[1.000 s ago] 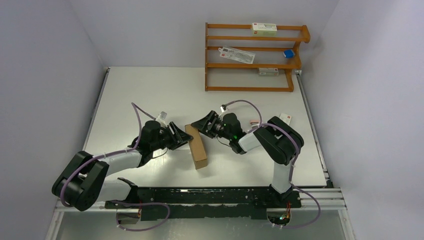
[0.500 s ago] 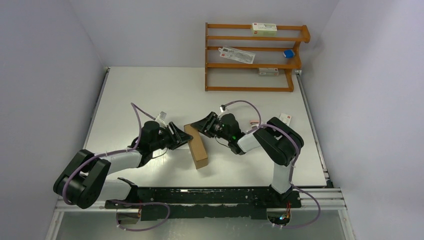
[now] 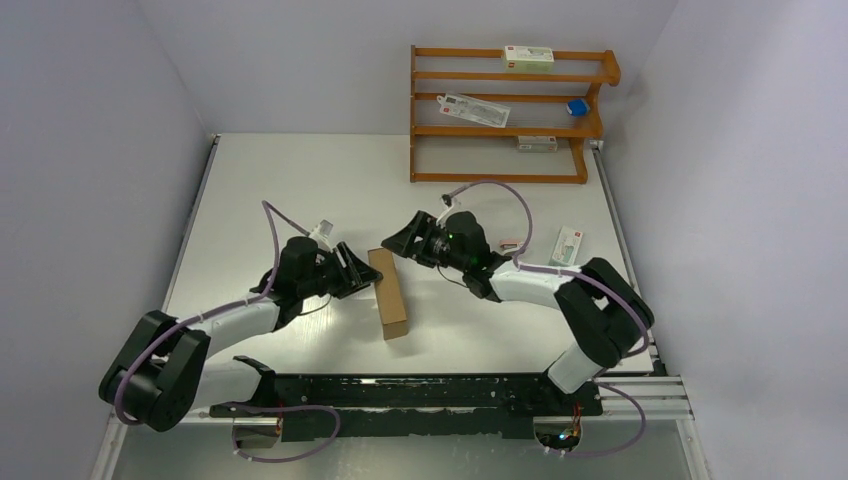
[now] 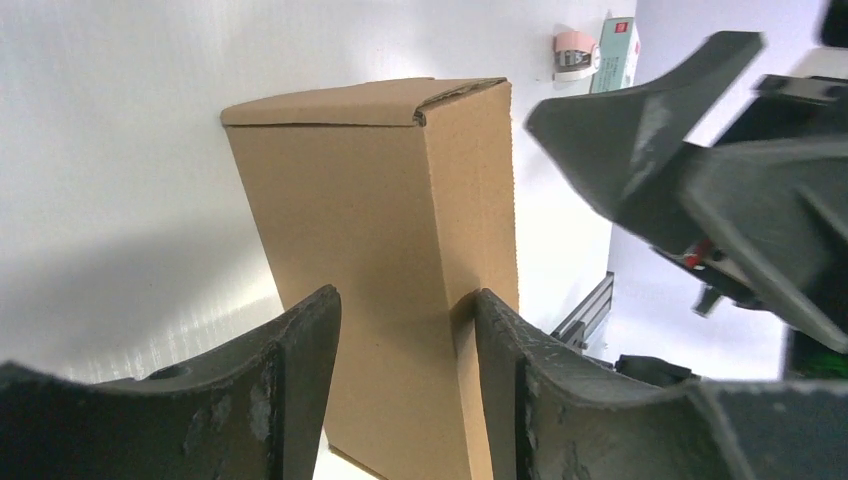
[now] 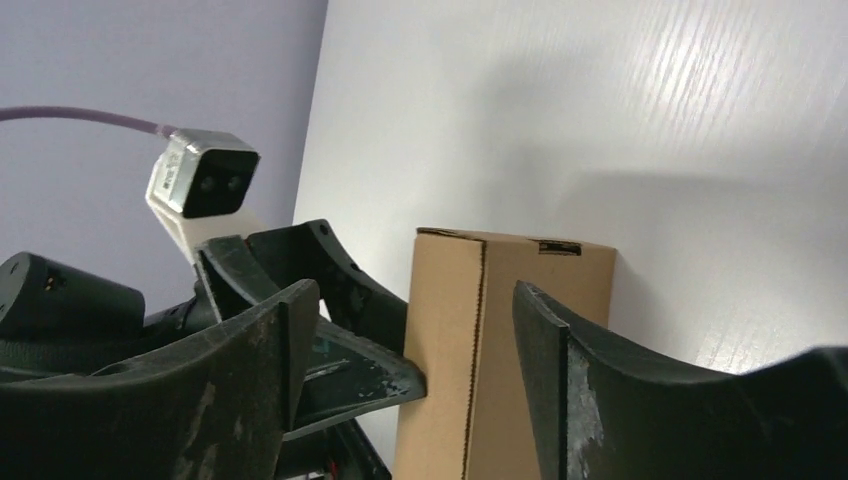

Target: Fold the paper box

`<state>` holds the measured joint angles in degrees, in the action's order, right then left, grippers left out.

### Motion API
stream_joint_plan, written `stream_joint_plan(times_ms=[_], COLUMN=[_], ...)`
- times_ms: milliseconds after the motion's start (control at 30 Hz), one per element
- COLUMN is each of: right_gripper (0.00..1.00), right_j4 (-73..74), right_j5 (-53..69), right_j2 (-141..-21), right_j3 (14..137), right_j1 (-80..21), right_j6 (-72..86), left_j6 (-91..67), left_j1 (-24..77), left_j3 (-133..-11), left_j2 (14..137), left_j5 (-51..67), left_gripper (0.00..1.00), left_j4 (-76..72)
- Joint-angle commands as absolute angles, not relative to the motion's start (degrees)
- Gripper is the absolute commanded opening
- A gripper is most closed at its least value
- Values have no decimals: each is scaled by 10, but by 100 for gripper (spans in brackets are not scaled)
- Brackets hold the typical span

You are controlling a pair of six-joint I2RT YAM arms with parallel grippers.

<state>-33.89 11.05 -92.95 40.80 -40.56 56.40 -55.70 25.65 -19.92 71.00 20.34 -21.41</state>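
The paper box (image 3: 388, 293) is a slim brown carton lying closed on the white table, its long axis running near to far. My left gripper (image 3: 358, 272) is on its left side, open, with its fingertips (image 4: 480, 300) against the carton's side face (image 4: 390, 230). My right gripper (image 3: 400, 240) hovers just beyond the box's far end, open, with nothing between its fingers. In the right wrist view the box's end (image 5: 510, 330) shows past the right gripper (image 5: 415, 288), and a left finger (image 5: 400, 375) touches the box's side.
A wooden shelf (image 3: 510, 115) at the back right holds small white cartons and a blue item. A white carton (image 3: 568, 244) and a small pink item (image 3: 508, 242) lie on the table to the right. The table's right rail (image 3: 625, 250) runs past them.
My right gripper has drawn back from the box's far end, narrowing and then spreading again, while its arm stretched out. The box has turned slightly, with its near end shifted left.
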Motion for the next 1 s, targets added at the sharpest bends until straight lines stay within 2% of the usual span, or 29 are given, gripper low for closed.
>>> stream_joint_plan(times_ms=[0, 133, 467, 700, 967], right_gripper=[78, 86, 91, 99, 100], right_j4=[-203, -123, 51, 155, 230], right_j5=[87, 63, 13, -68, -116], right_j2=[-886, -862, -820, -881, -981], right_j3=[441, 460, 521, 613, 707], right_j1=[-410, -428, -485, -545, -571], right_j6=[488, 443, 347, 319, 323], left_j6=[-506, -486, -391, -263, -186], left_j1=[249, 248, 243, 240, 218], left_j3=[-223, -258, -387, -478, -469], left_j2=[705, 669, 554, 531, 538], left_j5=[176, 164, 3, -154, -170], left_gripper=[57, 63, 77, 87, 89], left_j4=[-94, -37, 193, 295, 296])
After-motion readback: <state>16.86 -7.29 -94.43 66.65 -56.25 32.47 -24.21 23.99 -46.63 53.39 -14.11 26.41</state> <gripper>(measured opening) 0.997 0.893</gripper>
